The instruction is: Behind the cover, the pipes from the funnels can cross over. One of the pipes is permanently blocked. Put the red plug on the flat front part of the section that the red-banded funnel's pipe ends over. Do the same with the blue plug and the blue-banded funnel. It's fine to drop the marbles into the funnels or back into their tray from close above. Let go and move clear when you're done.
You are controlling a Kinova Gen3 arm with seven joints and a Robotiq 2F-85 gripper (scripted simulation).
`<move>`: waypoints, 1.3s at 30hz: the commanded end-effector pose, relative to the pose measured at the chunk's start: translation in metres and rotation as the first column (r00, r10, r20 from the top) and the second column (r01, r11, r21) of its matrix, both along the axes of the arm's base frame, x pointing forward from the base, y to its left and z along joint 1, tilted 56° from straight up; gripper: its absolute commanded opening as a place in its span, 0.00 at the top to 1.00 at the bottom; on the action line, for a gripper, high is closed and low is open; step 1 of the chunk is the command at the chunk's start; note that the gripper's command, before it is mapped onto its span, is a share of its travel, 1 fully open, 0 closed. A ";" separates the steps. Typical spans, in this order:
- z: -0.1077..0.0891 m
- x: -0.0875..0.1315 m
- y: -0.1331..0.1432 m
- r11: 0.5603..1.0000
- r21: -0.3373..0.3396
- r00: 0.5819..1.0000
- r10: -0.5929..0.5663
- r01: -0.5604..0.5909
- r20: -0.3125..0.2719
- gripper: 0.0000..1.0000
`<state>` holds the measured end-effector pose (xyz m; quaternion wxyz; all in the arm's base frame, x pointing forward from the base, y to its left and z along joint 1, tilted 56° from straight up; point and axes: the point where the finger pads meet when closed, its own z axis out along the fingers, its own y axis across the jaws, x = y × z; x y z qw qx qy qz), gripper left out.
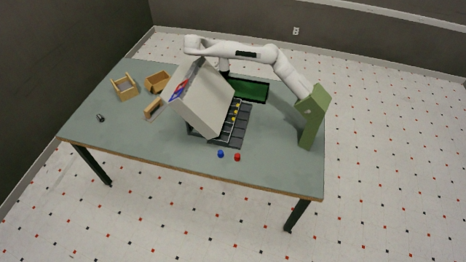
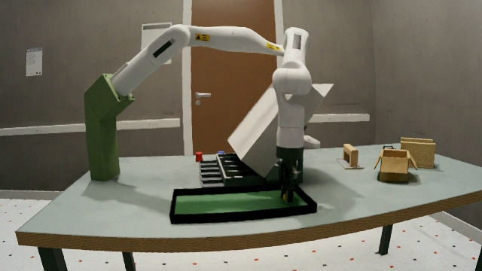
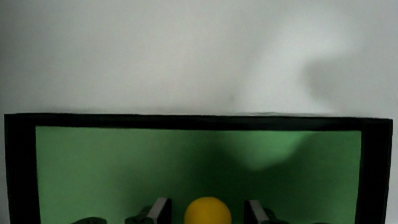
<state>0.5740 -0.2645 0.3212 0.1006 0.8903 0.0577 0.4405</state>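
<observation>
My gripper (image 2: 287, 198) (image 3: 208, 214) is partly open, low over the right part of the green marble tray (image 1: 251, 90) (image 2: 226, 204) (image 3: 90, 165). A yellow marble (image 3: 207, 211) lies in the tray between the fingertips, with a gap on each side. The red plug (image 1: 237, 157) (image 2: 199, 156) and blue plug (image 1: 220, 153) (image 2: 221, 152) stand on the table. Three yellow marbles (image 1: 237, 105) (image 1: 235, 112) (image 1: 233, 118) lie in separate sections behind the flat dark front parts (image 1: 240, 123). The tilted cover (image 1: 209, 96) (image 2: 256, 129) hides the pipes. Red and blue bands show at its top in the top view.
The cover and its stand are close beside the arm. A wooden block (image 1: 153, 108) (image 2: 350, 155), an open box (image 1: 157, 81) (image 2: 394, 171), a wooden holder (image 1: 124, 87) (image 2: 418, 152) and a small dark object (image 1: 100, 118) are beyond the cover. The green arm mount (image 1: 312, 124) (image 2: 102, 139) is at the other end.
</observation>
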 end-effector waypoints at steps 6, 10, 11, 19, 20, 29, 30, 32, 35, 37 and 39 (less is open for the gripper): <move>0.001 0.000 -0.001 1.000 0.000 1.000 -0.001 0.001 0.001 0.50; 0.001 0.000 -0.001 1.000 0.000 1.000 -0.001 0.001 0.001 1.00; 0.001 0.000 -0.001 1.000 0.000 1.000 -0.001 0.001 0.001 1.00; 0.001 0.000 -0.001 1.000 0.000 1.000 -0.001 0.001 0.001 1.00; 0.001 0.000 -0.001 1.000 0.000 1.000 -0.001 0.001 0.001 1.00; 0.001 0.000 -0.001 1.000 0.000 1.000 -0.001 0.001 0.001 1.00; 0.001 0.000 -0.001 1.000 0.000 1.000 -0.001 0.001 0.001 1.00; 0.001 0.000 -0.001 1.000 0.000 1.000 -0.001 0.001 0.001 1.00; 0.001 0.000 -0.001 1.000 0.000 1.000 -0.001 0.001 0.001 1.00; 0.001 0.000 -0.001 1.000 0.000 1.000 -0.001 0.001 0.001 1.00; 0.001 0.000 -0.001 1.000 0.000 1.000 -0.001 0.001 0.001 1.00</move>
